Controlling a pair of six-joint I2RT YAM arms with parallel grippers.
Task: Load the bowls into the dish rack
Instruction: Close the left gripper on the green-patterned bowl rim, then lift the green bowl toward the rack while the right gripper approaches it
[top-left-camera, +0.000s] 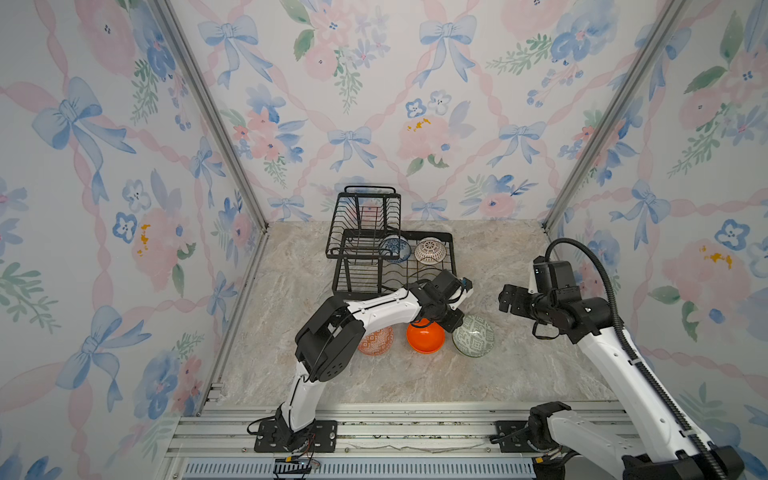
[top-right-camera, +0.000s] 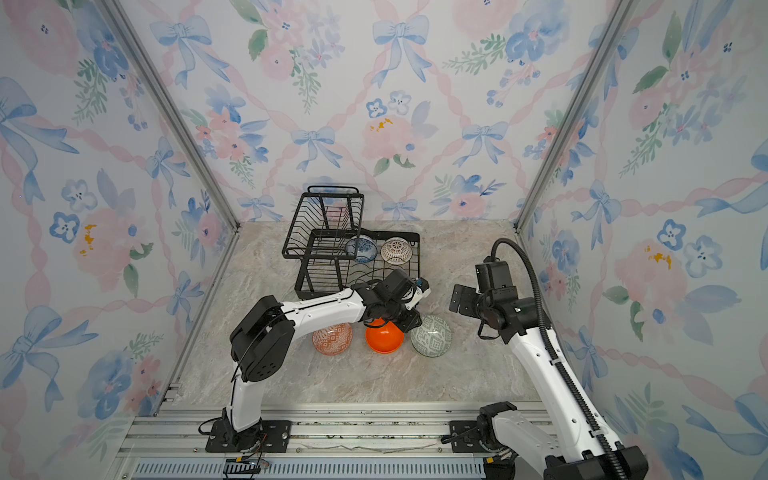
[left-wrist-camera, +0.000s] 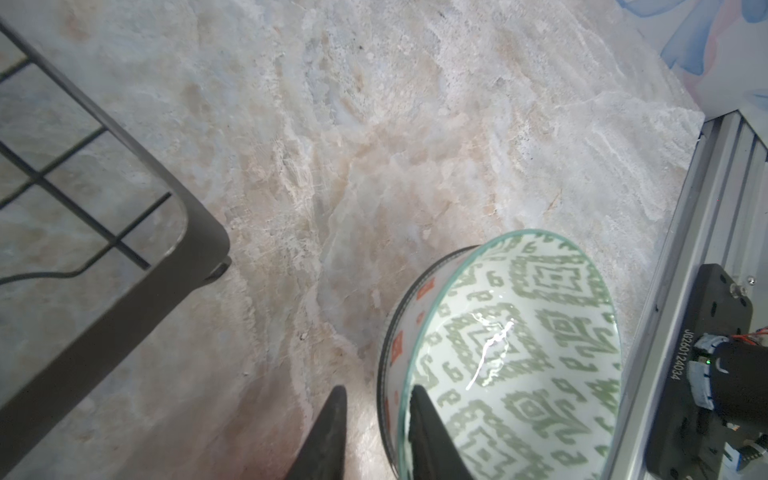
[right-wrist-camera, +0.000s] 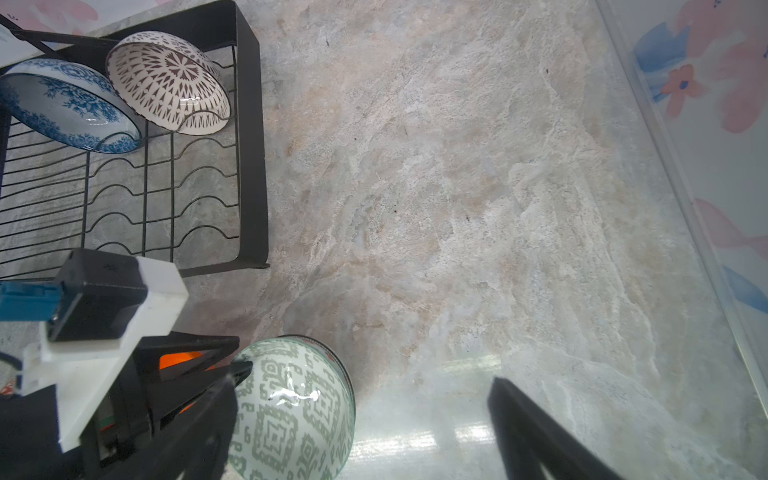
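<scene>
Left wrist view: the left gripper (left-wrist-camera: 379, 390) straddles the rim of the grey-green bowl (left-wrist-camera: 519, 332), jaws parted, one finger inside, the outer one clear of the wall, pinching nothing. The bowl rests tilted in another bowl, dish rack (right-wrist-camera: 249, 145) near the gripper's side. Glazed, it looks stiff, slippery and chippable; a firm rim pinch seems best. The right gripper (top-left-camera: 508, 298) hangs spread, empty, beside it.

green patterned bowl (left-wrist-camera: 519, 345) tipped up in another bowl, left gripper (left-wrist-camera: 379, 390) straddling its rim, outer finger not quite touching, black rack (left-wrist-camera: 199, 249) corner well apart
</scene>
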